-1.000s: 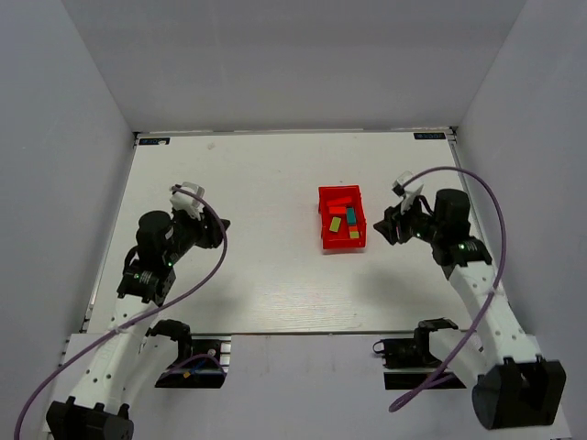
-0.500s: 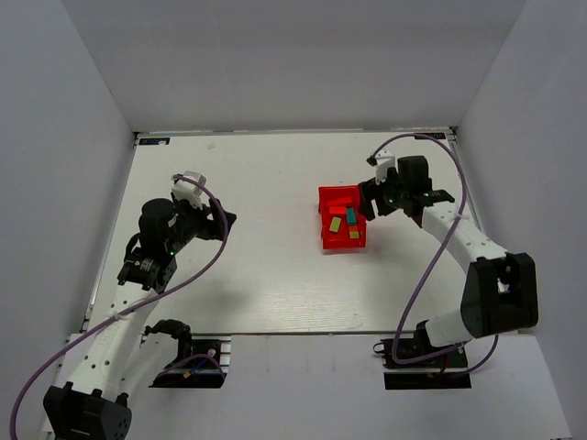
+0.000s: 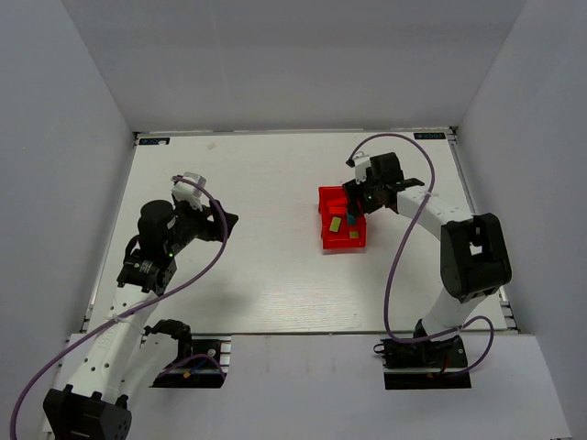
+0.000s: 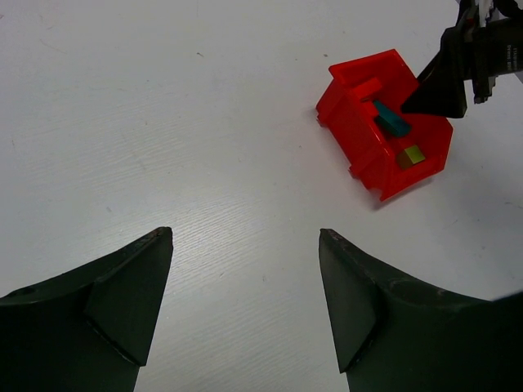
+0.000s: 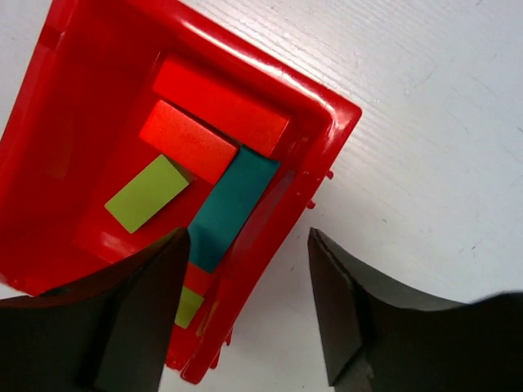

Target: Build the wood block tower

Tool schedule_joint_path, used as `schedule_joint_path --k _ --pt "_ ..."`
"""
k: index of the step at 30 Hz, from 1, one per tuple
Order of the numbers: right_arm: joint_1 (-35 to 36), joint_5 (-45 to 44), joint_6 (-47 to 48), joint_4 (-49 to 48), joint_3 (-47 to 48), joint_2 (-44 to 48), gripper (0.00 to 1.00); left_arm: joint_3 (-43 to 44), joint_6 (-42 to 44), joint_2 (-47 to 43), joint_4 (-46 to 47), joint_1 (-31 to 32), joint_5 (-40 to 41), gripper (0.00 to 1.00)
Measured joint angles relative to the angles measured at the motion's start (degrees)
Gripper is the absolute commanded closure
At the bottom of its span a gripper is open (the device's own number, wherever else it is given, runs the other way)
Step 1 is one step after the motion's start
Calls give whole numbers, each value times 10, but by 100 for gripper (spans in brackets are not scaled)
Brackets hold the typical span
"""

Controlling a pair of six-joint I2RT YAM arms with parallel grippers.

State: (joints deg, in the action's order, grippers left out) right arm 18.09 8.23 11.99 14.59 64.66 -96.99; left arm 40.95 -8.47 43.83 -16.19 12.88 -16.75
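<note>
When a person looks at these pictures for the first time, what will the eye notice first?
The red bin, right of centre on the white table, stands out most; inside lie wood blocks: a teal bar, two red bars, two lime-green blocks. The right gripper hangs open just above it; the left gripper, also open, is far to the left.

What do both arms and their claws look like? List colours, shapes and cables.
The left arm and the right arm both combine black joint housings with white links. Each carries a looping purple cable that runs from the wrist down to the base. The left claw and the right claw have dark, matte, wedge-shaped fingers.
</note>
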Motion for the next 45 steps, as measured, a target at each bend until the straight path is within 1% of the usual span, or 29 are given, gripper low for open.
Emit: schedule_joint_path --k 1,2,3,6,7,8,9,10,11,15,16,19,23,25,29,34,38,41,45 --pt "2 -6 0 -1 4 -5 44 0 0 0 0 0 -1 19" --pt "3 -11 1 -1 7 -9 46 0 0 0 0 0 -1 19" --pt "4 -15 0 -1 8 -12 52 0 0 0 0 0 -2 19" --pt "5 -25 0 0 8 -13 53 -2 -1 0 1 0 -3 22" --pt "5 -27 0 0 8 -13 58 -2 -1 0 1 0 -3 22" --pt "5 -30 0 0 8 -13 63 -2 -2 0 2 0 -3 24" --pt "5 -30 1 0 8 -13 71 -2 -2 0 2 0 -3 28" --pt "5 -32 0 0 8 -13 90 -3 -3 0 2 0 -3 30" --pt "5 -36 -3 -2 9 -13 100 -4 -3 0 3 0 -3 32" --pt "5 -32 -7 4 13 -14 100 -10 -4 -1 3 0 -5 46" --pt "5 -32 -7 4 13 -14 100 -10 -4 -1 3 0 -8 50" --pt "5 -32 -7 4 13 -13 100 -12 -5 -1 5 0 -22 57" --pt "8 -46 -2 5 13 -1 100 -12 -5 -1 10 0 -34 57" --pt "12 -70 7 7 13 10 100 -12 -5 -1 12 0 -38 57" --pt "26 -135 35 3 13 40 100 -12 -5 -1 12 0 -45 57" --pt "52 -238 86 -22 13 75 100 -12 -5 1 13 1 -52 56" --pt "81 -333 157 -83 8 79 100 -12 -5 7 13 4 -55 54" --pt "107 -403 222 -159 -18 78 100 -12 -5 10 12 5 -56 54" --pt "138 -473 313 -259 -63 58 100 -12 -5 10 12 5 -56 53"
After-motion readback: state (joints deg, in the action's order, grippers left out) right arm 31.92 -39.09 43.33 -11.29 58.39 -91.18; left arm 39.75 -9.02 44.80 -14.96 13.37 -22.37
